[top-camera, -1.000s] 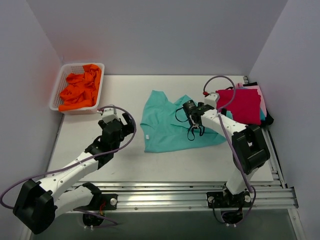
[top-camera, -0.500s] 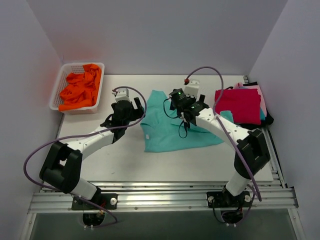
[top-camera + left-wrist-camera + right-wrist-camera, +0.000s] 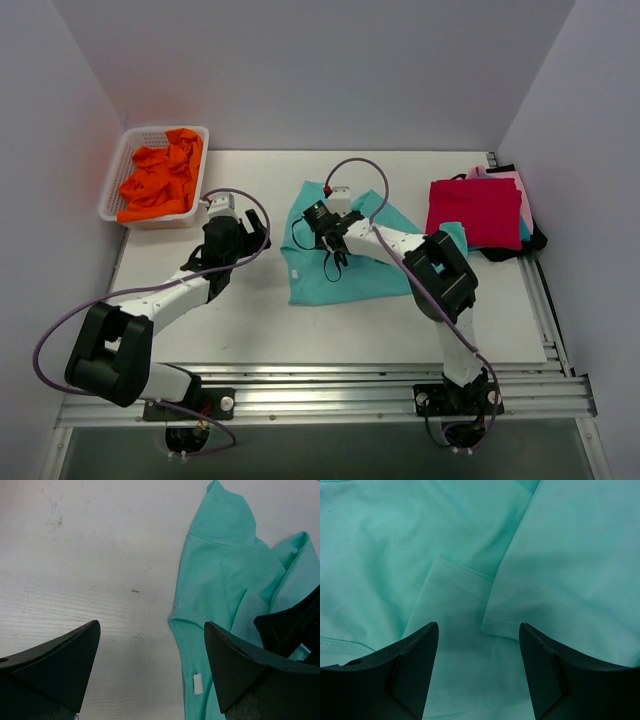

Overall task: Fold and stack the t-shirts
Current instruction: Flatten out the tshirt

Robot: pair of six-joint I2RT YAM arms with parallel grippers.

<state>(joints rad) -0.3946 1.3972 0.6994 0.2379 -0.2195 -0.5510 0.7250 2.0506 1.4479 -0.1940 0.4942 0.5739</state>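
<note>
A teal t-shirt [image 3: 345,262] lies rumpled and partly folded over on the table's middle. My right gripper [image 3: 327,222] hovers open right over its upper middle; in the right wrist view [image 3: 475,645] only teal cloth and a folded hem [image 3: 495,625] show between the fingers. My left gripper [image 3: 243,232] is open and empty over bare table just left of the shirt; the left wrist view shows the shirt's left edge [image 3: 220,565] with a white label [image 3: 197,683]. Folded shirts, a crimson one [image 3: 477,211] on top, are stacked at the right.
A white basket [image 3: 117,178] at the back left holds crumpled orange shirts [image 3: 160,178]. The folded stack rests on a dark thing [image 3: 535,238] near the table's right rail. White walls close in the back and both sides.
My right gripper has moved left to over the teal shirt's upper middle. My left arm swung up toward the shirt's left edge, then drew back slightly left.
</note>
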